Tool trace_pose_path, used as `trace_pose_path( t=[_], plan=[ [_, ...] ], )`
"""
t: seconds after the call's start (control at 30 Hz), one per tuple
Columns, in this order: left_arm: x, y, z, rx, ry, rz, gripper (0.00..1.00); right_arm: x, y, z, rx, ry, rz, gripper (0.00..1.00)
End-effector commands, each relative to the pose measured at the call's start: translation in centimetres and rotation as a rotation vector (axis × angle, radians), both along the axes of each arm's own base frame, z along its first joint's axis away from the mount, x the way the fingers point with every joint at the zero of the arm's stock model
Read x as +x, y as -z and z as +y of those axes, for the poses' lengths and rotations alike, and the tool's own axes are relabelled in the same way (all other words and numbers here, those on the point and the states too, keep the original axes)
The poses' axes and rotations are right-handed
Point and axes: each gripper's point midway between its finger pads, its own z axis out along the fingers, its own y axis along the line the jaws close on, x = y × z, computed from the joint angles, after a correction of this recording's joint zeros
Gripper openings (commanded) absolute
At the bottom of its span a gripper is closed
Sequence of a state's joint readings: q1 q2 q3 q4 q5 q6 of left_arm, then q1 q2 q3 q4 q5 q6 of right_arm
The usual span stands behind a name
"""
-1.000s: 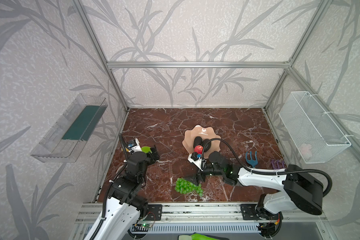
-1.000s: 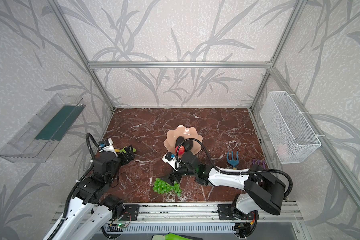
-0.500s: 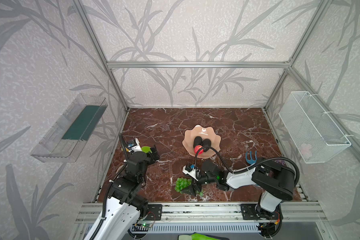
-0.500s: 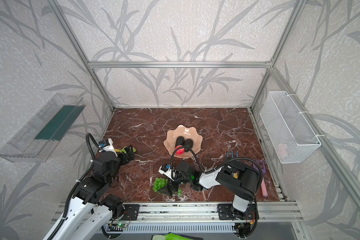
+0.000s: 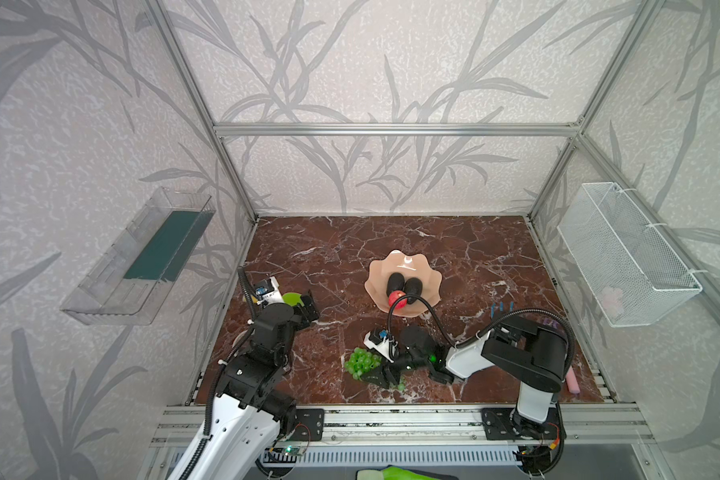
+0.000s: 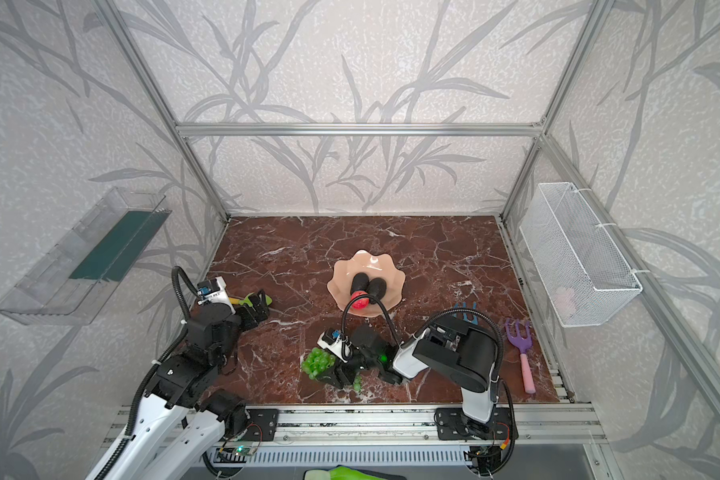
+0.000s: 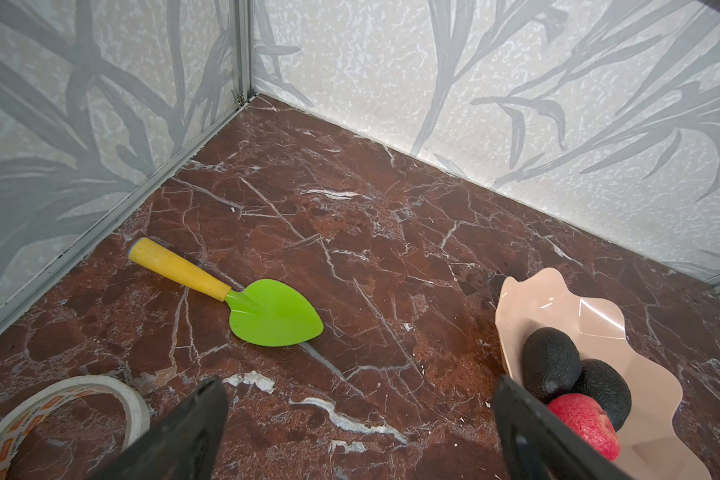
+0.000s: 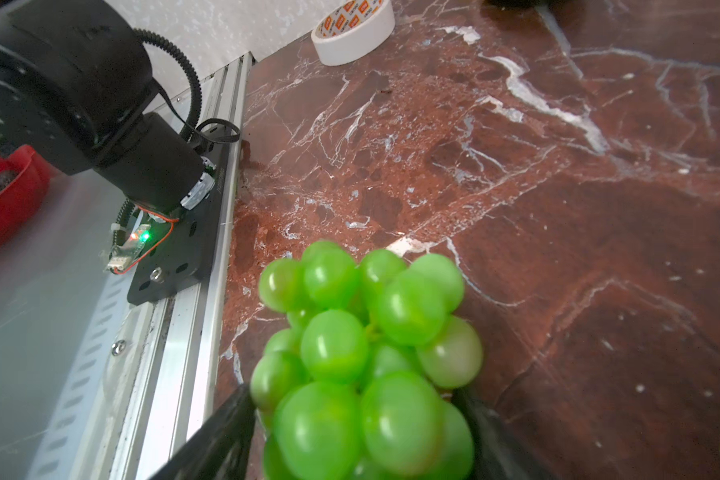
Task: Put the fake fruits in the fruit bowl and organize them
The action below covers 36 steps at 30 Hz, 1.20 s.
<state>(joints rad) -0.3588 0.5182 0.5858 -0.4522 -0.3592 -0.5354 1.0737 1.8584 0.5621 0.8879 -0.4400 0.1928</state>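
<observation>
The peach-pink fruit bowl (image 5: pixel 408 259) (image 6: pixel 371 257) (image 7: pixel 516 291) holds two dark avocados (image 5: pixel 395 282) (image 7: pixel 551 361) and a red apple (image 5: pixel 396 299) (image 7: pixel 582 419). A bunch of green grapes (image 5: pixel 360 362) (image 6: pixel 317 362) (image 8: pixel 366 357) lies near the table's front edge. My right gripper (image 5: pixel 381 376) (image 6: pixel 341 376) (image 8: pixel 352 399) is low over it, and its fingers are closing around the bunch but do not grip it yet. At the left, my left gripper (image 5: pixel 308 305) (image 6: pixel 260 303) (image 7: pixel 358 382) stands open over bare marble with nothing between its fingers.
A green toy shovel (image 7: pixel 275 311) (image 6: pixel 252 299) with a yellow handle lies ahead of the left gripper. A tape roll (image 7: pixel 100 380) (image 8: pixel 352 37) sits by the left wall. A blue rake (image 6: pixel 466 309) and a purple rake (image 6: pixel 518 336) lie at the right. A mesh basket (image 5: pixel 624 253) and a clear tray (image 5: pixel 142 257) hang on the walls.
My right gripper has moved from beside the bowl toward the front edge, come down over the grapes and begun to close its fingers around them. The left arm has not moved.
</observation>
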Motion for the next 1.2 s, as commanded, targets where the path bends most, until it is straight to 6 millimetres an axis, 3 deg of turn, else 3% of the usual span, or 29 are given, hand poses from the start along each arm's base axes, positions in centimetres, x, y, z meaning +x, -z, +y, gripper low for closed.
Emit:
trace_pose_path(
  t=[0.0, 0.2, 0.43, 0.67, 0.87, 1.0, 1.17],
  plan=[
    [-0.3, 0.6, 0.6, -0.001, -0.034, 0.016, 0.99, 0.3, -0.2, 0.3, 0.009, 0.015, -0.016, 0.65],
    [-0.3, 0.6, 0.6, -0.001, -0.034, 0.016, 0.99, 0.6, -0.9, 0.3, 0.017, 0.023, -0.032, 0.52],
    [-0.3, 0.5, 0.6, -0.002, -0.033, 0.012, 0.99, 1.1, -2.6, 0.3, 0.034, 0.042, -0.065, 0.46],
    [-0.3, 0.4, 0.6, -0.002, -0.033, 0.012, 0.99, 1.7, -5.3, 0.4, 0.069, 0.074, -0.099, 0.41],
    [-0.3, 0.3, 0.6, -0.003, -0.034, 0.008, 0.99, 2.8, -8.9, -0.2, 0.089, 0.13, -0.144, 0.39],
    [-0.3, 0.3, 0.6, -0.003, -0.033, 0.007, 0.99, 4.5, -12.3, -1.1, 0.098, 0.181, -0.168, 0.39],
    [-0.3, 0.4, 0.6, -0.005, -0.034, 0.006, 0.99, 9.4, -15.5, -3.8, 0.071, 0.295, -0.248, 0.39]
  ],
)
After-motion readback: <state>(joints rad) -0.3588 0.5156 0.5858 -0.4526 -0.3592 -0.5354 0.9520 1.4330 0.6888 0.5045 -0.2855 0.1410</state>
